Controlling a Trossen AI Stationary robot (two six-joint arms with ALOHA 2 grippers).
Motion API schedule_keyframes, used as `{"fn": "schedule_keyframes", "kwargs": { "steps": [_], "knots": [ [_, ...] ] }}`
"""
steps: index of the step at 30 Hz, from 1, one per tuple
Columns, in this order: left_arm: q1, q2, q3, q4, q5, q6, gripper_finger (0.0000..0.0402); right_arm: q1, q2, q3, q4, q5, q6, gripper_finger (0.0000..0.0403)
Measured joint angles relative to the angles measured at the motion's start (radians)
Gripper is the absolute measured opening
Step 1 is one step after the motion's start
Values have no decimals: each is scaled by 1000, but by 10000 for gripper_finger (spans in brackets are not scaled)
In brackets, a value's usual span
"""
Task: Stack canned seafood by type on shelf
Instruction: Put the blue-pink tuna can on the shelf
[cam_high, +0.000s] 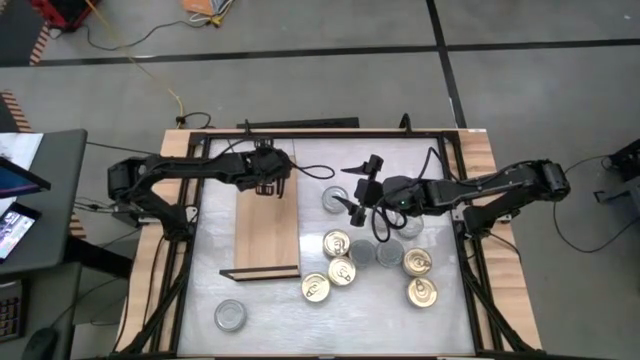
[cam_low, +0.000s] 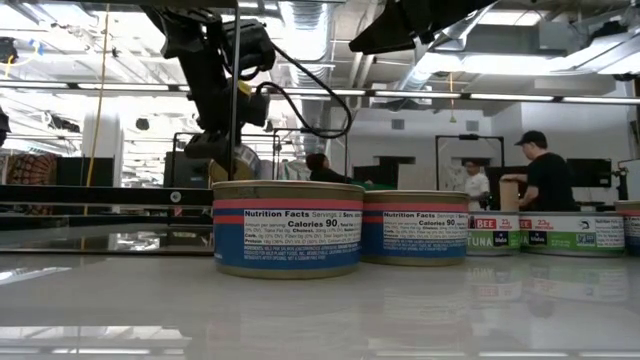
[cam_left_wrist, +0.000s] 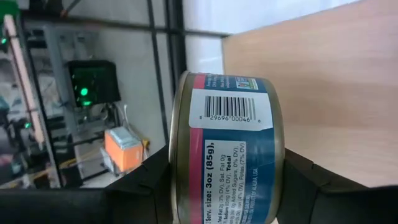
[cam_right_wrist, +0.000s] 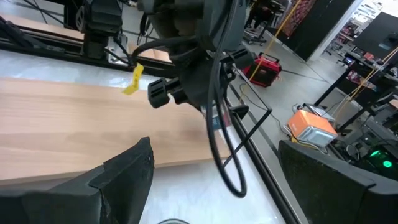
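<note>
The left pincer (cam_left_wrist: 227, 186) is squeezing a small round metal tin with a blue and pink paper label (cam_left_wrist: 227, 146). It is holding the tin on its edge, over the far end of the light tan wooden shelf board (cam_high: 268, 232). The shelf is lying on the left half of the white tabletop (cam_high: 400, 320). One silver-topped tin (cam_high: 230, 316) is sitting alone near the front left corner of the tabletop, well apart from the others. To the right of the shelf, a bunch of gold-topped tins (cam_high: 341, 270) and grey-topped tins (cam_high: 362, 252) is sitting close together on the tabletop. The right pincer (cam_high: 356, 190) is hanging above the far side of that bunch, with its two dark fingers (cam_right_wrist: 121, 180) spread wide and nothing between them.
</note>
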Motion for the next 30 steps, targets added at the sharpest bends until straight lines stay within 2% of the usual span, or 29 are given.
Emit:
{"fn": "schedule_keyframes", "kwargs": {
  "steps": [10,19,25,30],
  "knots": [
    [-93,0,-10,-30,-89,-92,186,0,0,0,1,0,0,372],
    [-153,0,-112,87,-243,-99,187,0,0,0,6,0,9,372],
    [-155,-1,-115,73,-242,-114,187,0,0,0,6,0,9,372],
    [-155,-1,-115,43,-154,-123,198,0,0,0,6,0,9,372]
  ]
}}
